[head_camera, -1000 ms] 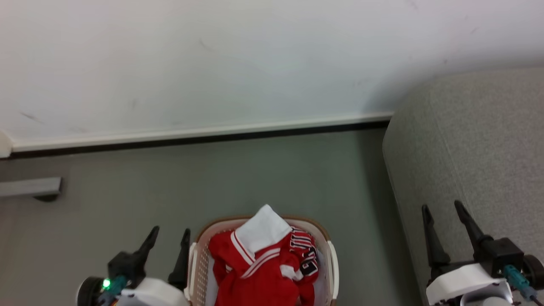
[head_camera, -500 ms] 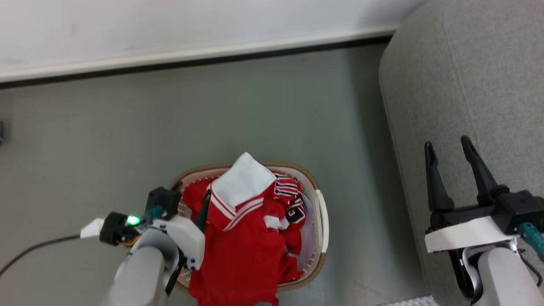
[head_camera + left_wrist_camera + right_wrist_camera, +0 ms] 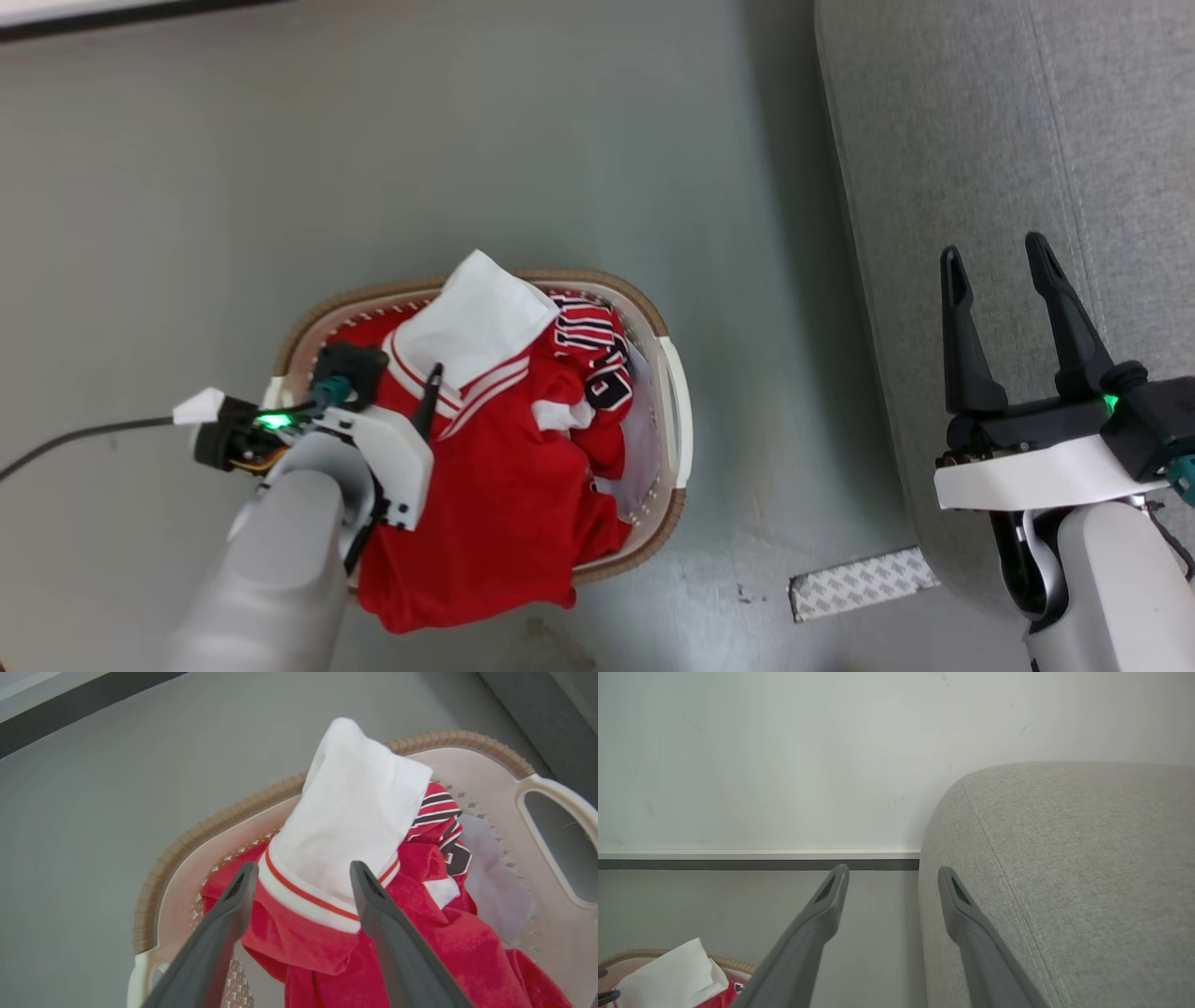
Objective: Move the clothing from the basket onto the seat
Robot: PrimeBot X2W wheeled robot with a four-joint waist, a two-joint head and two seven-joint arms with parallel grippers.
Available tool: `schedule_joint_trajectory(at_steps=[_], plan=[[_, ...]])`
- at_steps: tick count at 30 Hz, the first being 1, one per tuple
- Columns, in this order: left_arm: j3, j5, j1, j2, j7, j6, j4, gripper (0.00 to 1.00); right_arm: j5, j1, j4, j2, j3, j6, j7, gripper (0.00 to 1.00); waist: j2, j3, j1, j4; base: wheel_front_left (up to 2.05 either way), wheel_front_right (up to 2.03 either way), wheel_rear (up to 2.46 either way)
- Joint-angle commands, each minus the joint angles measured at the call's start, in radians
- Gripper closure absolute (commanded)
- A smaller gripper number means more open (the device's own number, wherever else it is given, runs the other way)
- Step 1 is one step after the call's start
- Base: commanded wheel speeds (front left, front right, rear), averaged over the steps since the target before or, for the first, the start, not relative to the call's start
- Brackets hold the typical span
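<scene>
Clothing (image 3: 327, 961) heaped in basket (image 3: 196, 835), just beneath left hand (image 3: 303, 867), fingers (image 3: 215, 933) apart

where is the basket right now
Head view, lower centre: the basket sits on the floor left of the seat, with the left gripper over its clothing.

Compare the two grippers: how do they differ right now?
The left gripper points down into the basket; the right gripper sits over the edge of the seat, clear of the basket. The left gripper straddles the white panel of the clothing; the right gripper straddles no garment. Both are open and hold nothing.
</scene>
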Motion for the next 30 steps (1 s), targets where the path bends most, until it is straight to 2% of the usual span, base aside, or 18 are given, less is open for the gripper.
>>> schedule_joint_trajectory(at_steps=[1,5,11,22,23,24,26,30], plan=[[-0.001,0.006,-0.015,0.013,-0.004,0.006,0.008,0.00,0.013,-0.014,-0.005,-0.003,0.002,-0.002,0.000,0.00,0.0000,0.020,-0.0002,-0.014,0.00,0.00,0.00],[-0.003,0.000,-0.044,0.028,-0.009,0.027,0.042,0.00,0.022,-0.018,-0.012,-0.003,0.004,-0.002,0.000,0.00,0.0000,0.039,-0.0002,-0.023,0.00,0.00,0.00],[-0.008,-0.014,-0.080,0.041,-0.015,0.032,0.072,0.00,0.032,-0.025,-0.012,-0.003,0.012,-0.002,0.000,0.00,0.0000,0.057,-0.0002,-0.034,0.00,0.00,0.00],[-0.051,-0.009,-0.127,0.057,-0.014,0.011,0.116,0.00,0.048,-0.025,-0.022,-0.003,0.031,-0.002,0.000,0.00,0.0000,0.103,-0.0002,-0.075,0.00,0.00,0.00],[-0.057,-0.008,-0.125,0.057,-0.008,0.005,0.120,0.56,0.048,-0.023,-0.022,-0.003,0.030,-0.002,0.000,0.00,0.0000,0.104,-0.0002,-0.077,0.00,0.00,0.00],[-0.064,-0.009,-0.123,0.055,-0.007,0.002,0.124,0.97,0.048,-0.021,-0.022,-0.003,0.029,-0.002,0.000,0.00,0.0000,0.104,-0.0002,-0.078,0.00,0.00,0.00],[-0.079,-0.012,-0.117,0.050,-0.008,-0.006,0.130,1.00,0.046,-0.018,-0.019,-0.003,0.024,-0.002,0.000,0.00,0.0000,0.101,-0.0002,-0.075,0.00,0.00,0.00],[-0.094,-0.044,-0.098,0.041,-0.013,-0.013,0.135,1.00,0.051,-0.022,-0.008,-0.003,0.023,-0.002,0.000,0.00,0.0000,0.074,-0.0002,-0.059,0.00,0.00,0.00]])
